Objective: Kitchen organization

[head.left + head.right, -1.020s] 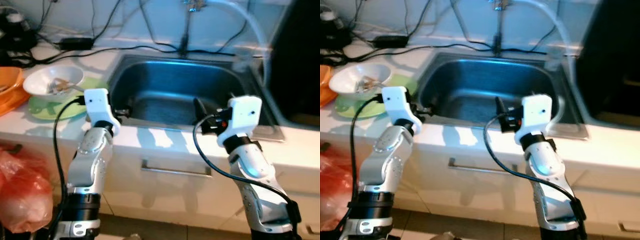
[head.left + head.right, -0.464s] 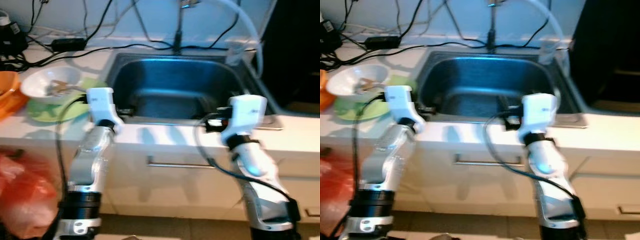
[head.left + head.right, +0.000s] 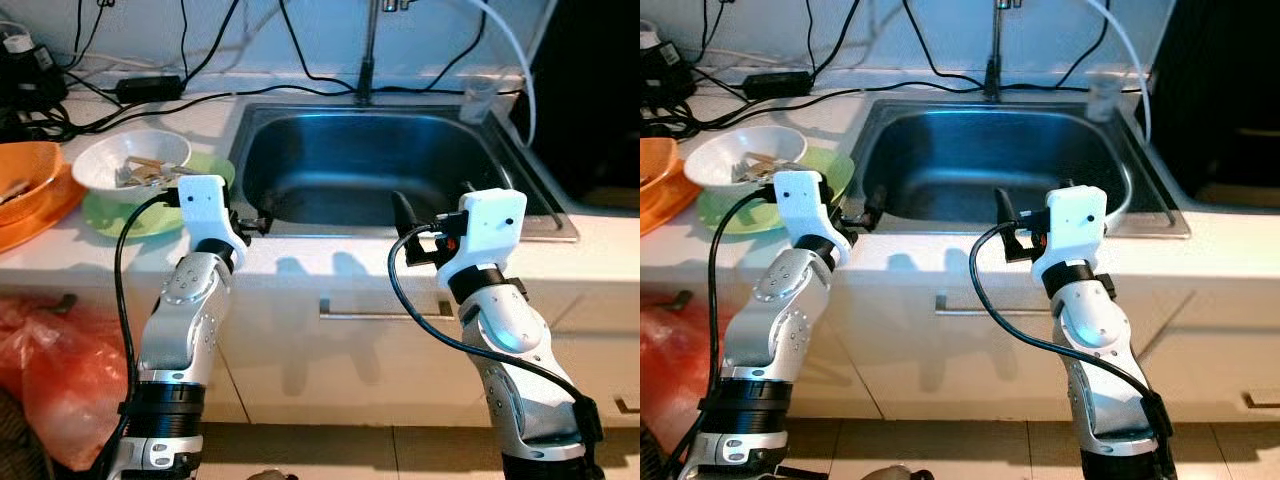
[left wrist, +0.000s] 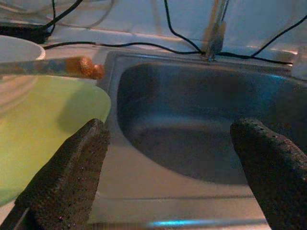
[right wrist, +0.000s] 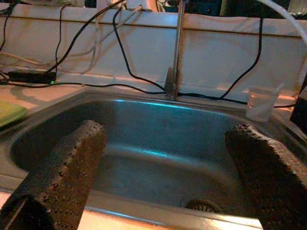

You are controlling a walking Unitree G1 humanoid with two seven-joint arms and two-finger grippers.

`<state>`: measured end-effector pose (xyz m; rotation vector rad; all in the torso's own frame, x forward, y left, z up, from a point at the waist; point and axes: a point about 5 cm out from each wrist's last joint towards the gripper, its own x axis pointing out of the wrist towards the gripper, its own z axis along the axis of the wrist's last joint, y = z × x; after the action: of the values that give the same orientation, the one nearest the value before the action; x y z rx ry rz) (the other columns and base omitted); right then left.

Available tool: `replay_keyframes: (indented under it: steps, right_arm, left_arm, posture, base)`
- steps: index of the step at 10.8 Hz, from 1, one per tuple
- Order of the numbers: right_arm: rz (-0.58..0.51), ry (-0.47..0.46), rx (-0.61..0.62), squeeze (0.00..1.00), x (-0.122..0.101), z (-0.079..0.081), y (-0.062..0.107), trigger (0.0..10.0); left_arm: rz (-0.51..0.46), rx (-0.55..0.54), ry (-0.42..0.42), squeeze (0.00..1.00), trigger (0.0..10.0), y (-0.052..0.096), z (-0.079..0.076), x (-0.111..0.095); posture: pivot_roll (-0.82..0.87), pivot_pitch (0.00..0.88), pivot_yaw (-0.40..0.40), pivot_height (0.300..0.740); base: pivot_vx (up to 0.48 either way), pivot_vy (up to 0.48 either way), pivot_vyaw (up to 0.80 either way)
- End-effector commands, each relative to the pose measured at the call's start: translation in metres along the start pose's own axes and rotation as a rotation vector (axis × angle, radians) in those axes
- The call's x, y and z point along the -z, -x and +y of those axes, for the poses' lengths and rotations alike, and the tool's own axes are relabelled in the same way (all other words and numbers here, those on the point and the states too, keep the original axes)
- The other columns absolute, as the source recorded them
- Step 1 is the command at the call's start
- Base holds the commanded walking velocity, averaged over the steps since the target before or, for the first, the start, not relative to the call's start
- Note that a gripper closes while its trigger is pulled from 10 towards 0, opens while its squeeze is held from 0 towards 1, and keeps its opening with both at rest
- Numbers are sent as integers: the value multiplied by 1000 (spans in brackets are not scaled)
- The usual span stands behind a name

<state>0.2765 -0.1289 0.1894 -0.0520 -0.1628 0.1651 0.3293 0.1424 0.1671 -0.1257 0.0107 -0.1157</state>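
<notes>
Your two head views look forward and down from above the surface point(image 3: 300, 262), taking in the sink point(image 3: 380, 165), the faucet point(image 3: 367, 50) behind it and both arms; the pair shows the same scene, slightly offset. Your left wrist view sits low and close at the sink's front left rim, facing the faucet and catching the green plate point(image 4: 43, 124). Your right wrist view looks across the basin to the back wall, sharing sink and faucet with it.

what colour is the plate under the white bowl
Light green; the plate under the white bowl shows best in the left eye view.
</notes>
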Motion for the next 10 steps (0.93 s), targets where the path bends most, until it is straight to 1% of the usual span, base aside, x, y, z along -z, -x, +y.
replay_keyframes:
  steps: [1,3,5,6,10]
  right_arm:
    - [-8,10,11,0,-2,-2,0,10000]
    - [-8,11,10,0,-2,-1,0,10000]
    - [-8,13,10,0,-2,-2,0,10000]
    - [-7,14,11,0,-2,-2,1,10000]
    - [-4,17,4,0,-1,-1,1,10000]
  left_arm:
    - [0,11,-13,0,10000,-1,-2,-1]
    - [-4,11,-20,0,10000,-2,-2,-2]
    - [1,3,-17,0,10000,-2,-3,-1]
    - [-3,-2,12,0,10000,-2,-3,-1]
    - [8,-52,-5,0,10000,-1,6,1]
  posture:
    - [-15,18,37,740]
    - [-16,18,37,740]
    - [-18,17,37,740]
    - [-19,18,38,740]
    - [-18,20,32,740]
  base:
    - [0,0,0]
    - [0,0,0]
    - [0,-480,0]
    - [0,0,0]
    - [0,0,0]
